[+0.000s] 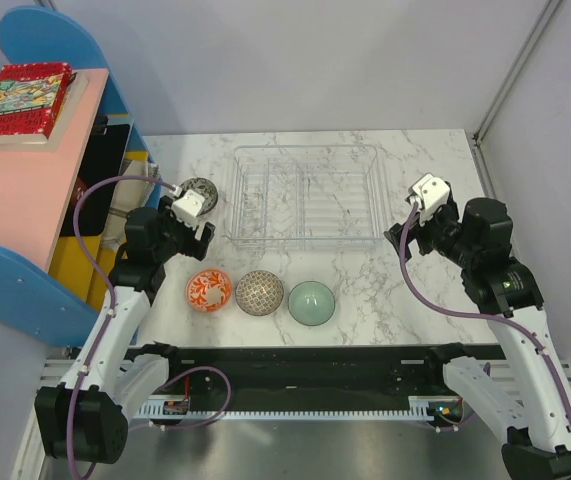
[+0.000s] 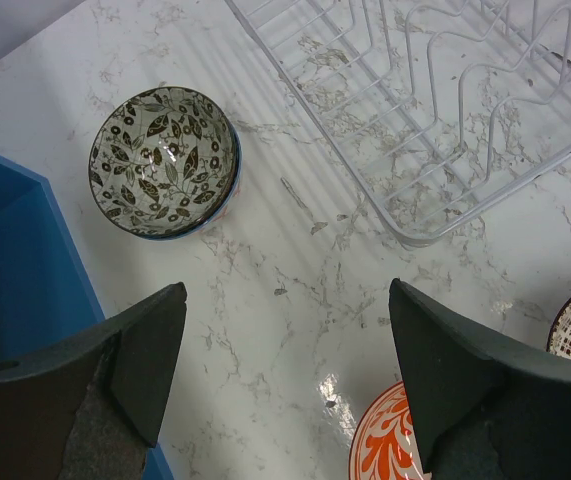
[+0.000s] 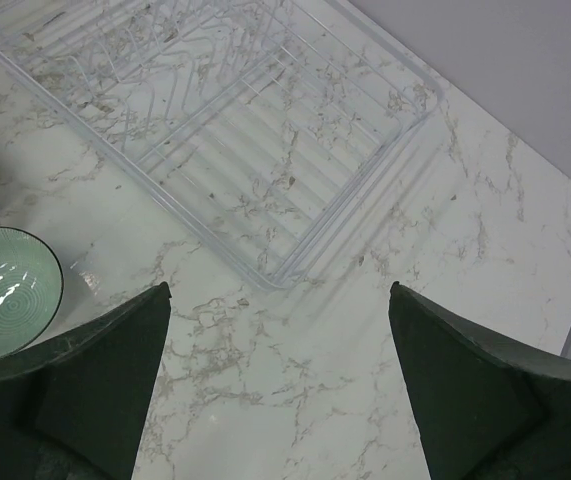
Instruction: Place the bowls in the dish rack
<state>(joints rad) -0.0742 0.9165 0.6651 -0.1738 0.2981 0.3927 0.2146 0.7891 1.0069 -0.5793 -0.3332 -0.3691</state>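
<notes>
The clear dish rack (image 1: 307, 239) stands at the back middle of the marble table, with no bowl in it. Three bowls sit in a row in front of it: orange-red floral (image 1: 209, 290), beige lattice (image 1: 259, 293) and pale mint-green (image 1: 311, 302). A dark leaf-patterned bowl with a blue rim (image 1: 200, 187) sits left of the rack. My left gripper (image 1: 197, 222) hangs open over bare table between that bowl (image 2: 163, 162) and the orange one (image 2: 385, 445). My right gripper (image 1: 415, 212) is open too, off the rack's near right corner (image 3: 283, 275), with the mint bowl (image 3: 5, 290) to its left.
A blue and pink shelf unit (image 1: 25, 190) with a book (image 1: 22, 100) on top stands along the table's left side, and its blue edge (image 2: 25, 290) is close to my left fingers. Grey walls close off the back and right.
</notes>
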